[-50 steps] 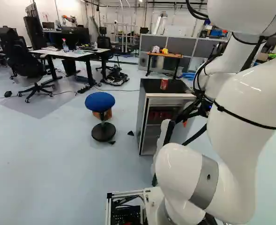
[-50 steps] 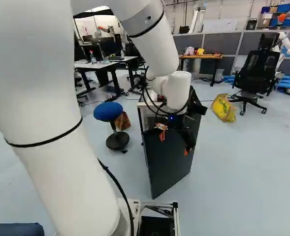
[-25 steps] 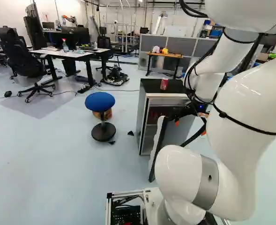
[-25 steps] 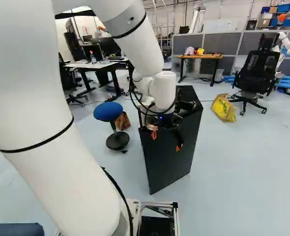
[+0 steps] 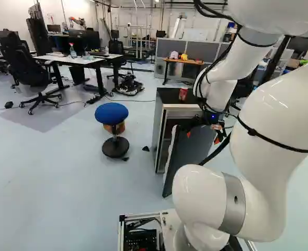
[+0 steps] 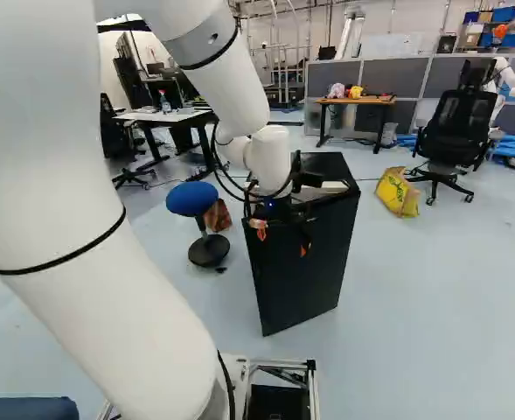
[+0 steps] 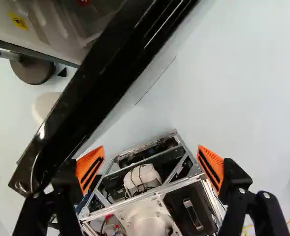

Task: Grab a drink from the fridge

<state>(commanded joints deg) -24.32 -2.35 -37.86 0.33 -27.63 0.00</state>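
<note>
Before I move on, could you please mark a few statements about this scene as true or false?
1. The dark, flat door of the grey-sided fridge is shut. False: it stands open.
2. The small red can stands on top of the fridge. True.
3. The black fingers with orange pads are closed together. False: they stand apart.
4. The stool with the round blue seat is upright. True.
5. The yellow bag hangs from a chair. False: it is on the floor.
</note>
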